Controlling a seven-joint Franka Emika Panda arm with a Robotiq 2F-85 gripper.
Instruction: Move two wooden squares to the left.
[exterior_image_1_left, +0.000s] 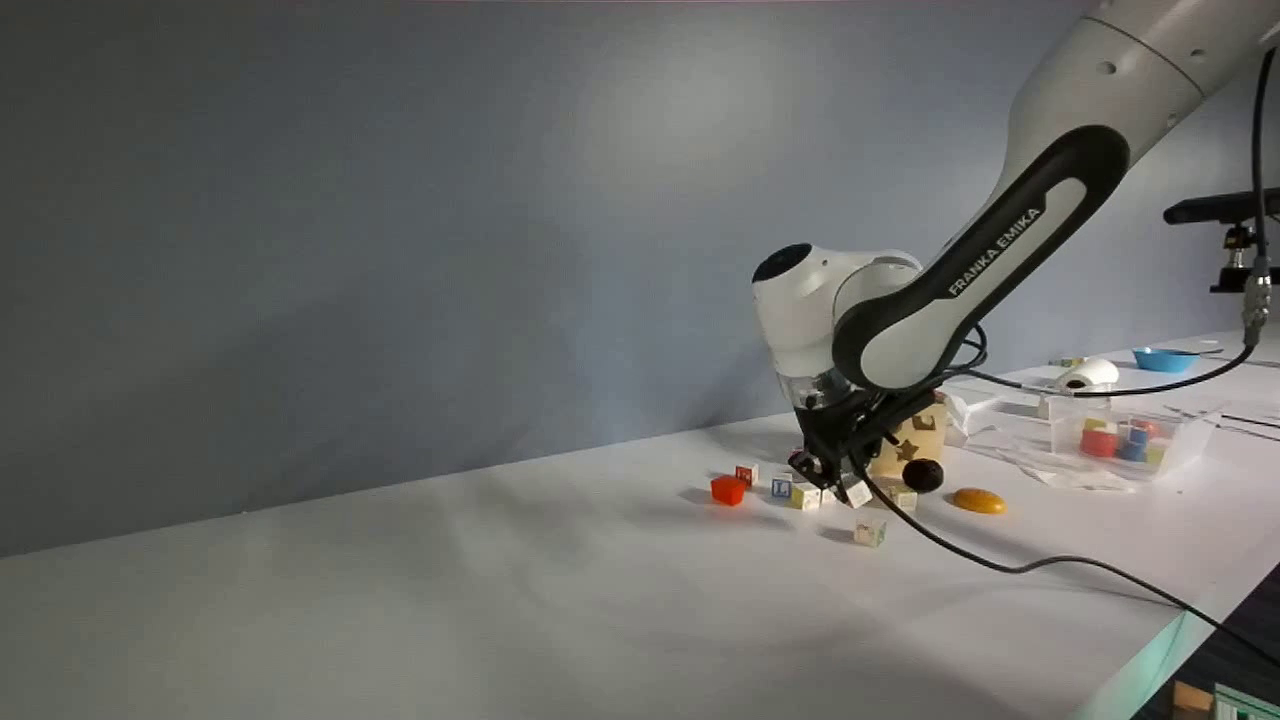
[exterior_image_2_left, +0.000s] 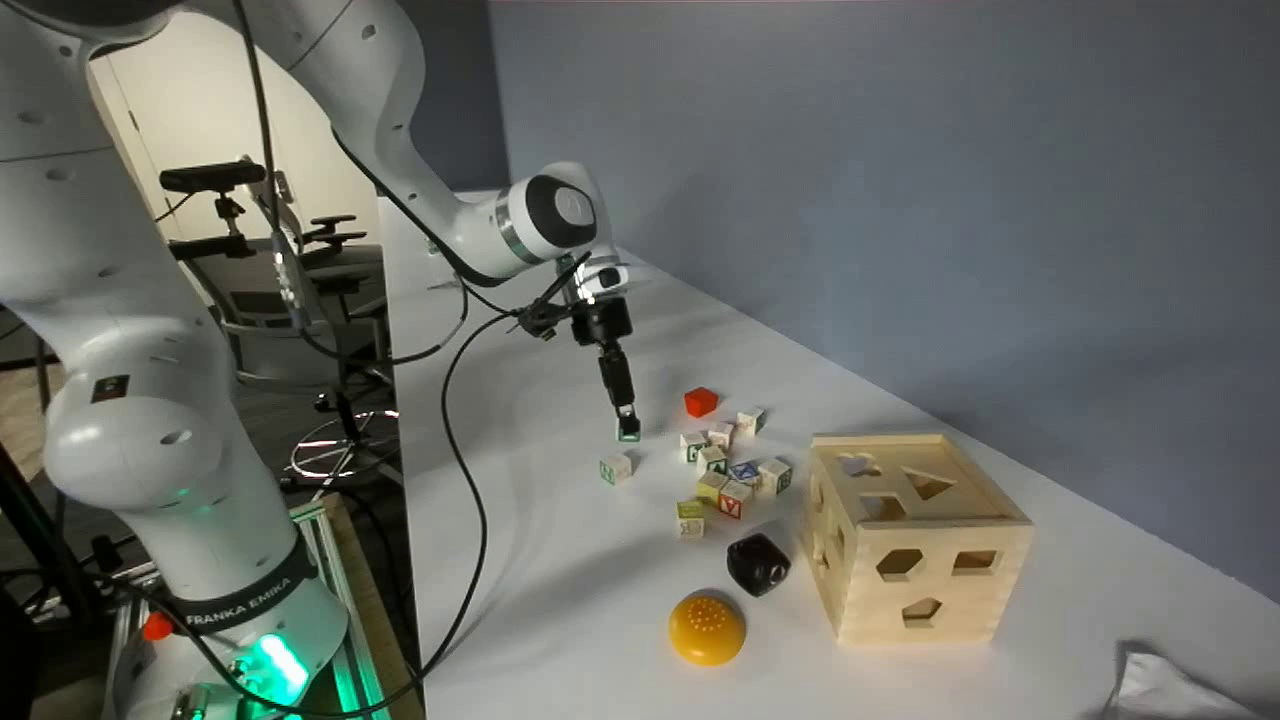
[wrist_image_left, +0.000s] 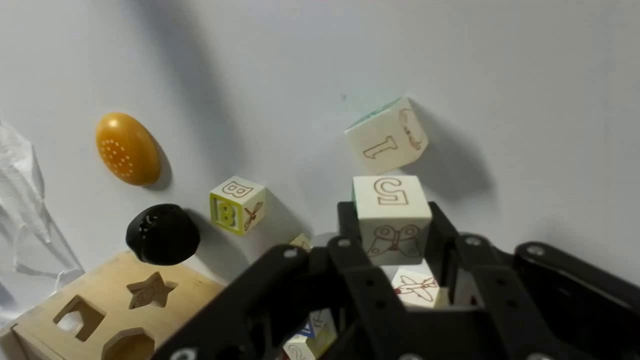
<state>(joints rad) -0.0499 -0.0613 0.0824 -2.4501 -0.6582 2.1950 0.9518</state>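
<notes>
The claw (wrist_image_left: 393, 220) is clamped on one wooden square (wrist_image_left: 392, 200), printed with a 5 and a butterfly — whether it clears the worktop (exterior_image_2_left: 560, 640) is hard to judge. A second wooden square (exterior_image_2_left: 616, 468) rests near it — the red block (exterior_image_2_left: 701, 402) lies farther off.

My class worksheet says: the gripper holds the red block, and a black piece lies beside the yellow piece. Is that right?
Not quite: the wrist view shows the gripper holding a pale block marked 5; the red block lies on the table in both exterior views. The black piece does lie beside the yellow piece.
</notes>
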